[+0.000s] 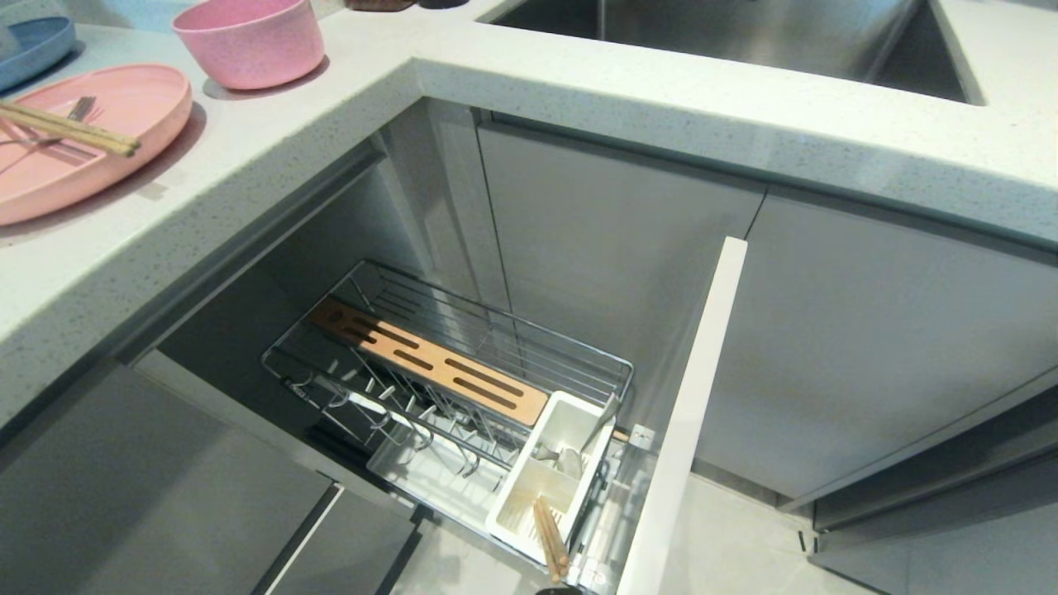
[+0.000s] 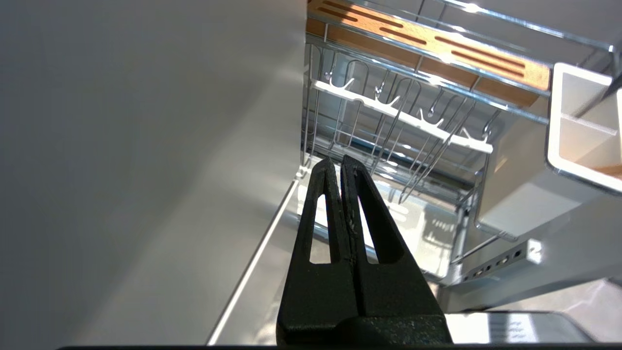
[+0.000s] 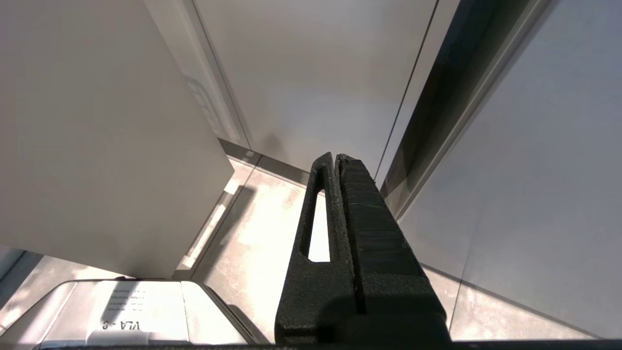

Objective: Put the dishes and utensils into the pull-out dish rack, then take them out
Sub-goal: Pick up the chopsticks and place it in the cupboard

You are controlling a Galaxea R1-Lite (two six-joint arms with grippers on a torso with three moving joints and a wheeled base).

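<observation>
A flat pink plate (image 1: 91, 153) lies on the counter at the far left, with wooden chopsticks (image 1: 70, 128) and a silver fork (image 1: 80, 108) across it. Behind it stands the pink bowl (image 1: 248, 41). Below the counter the pull-out dish rack (image 1: 446, 388) is drawn out, and its plate prongs are bare. Its white caddy (image 1: 550, 471) holds wooden sticks (image 1: 550, 537) and a metal utensil (image 1: 599, 421). My left gripper (image 2: 336, 163) is shut and empty, low beside the rack (image 2: 388, 112). My right gripper (image 3: 335, 158) is shut and empty, pointing at floor and cabinet doors. Neither arm shows in the head view.
A blue plate (image 1: 33, 45) sits at the counter's far left corner. The steel sink (image 1: 727, 33) is set into the counter at the back. The rack's white drawer front (image 1: 686, 413) stands out on its right. Grey cabinet doors (image 1: 868, 347) close the corner.
</observation>
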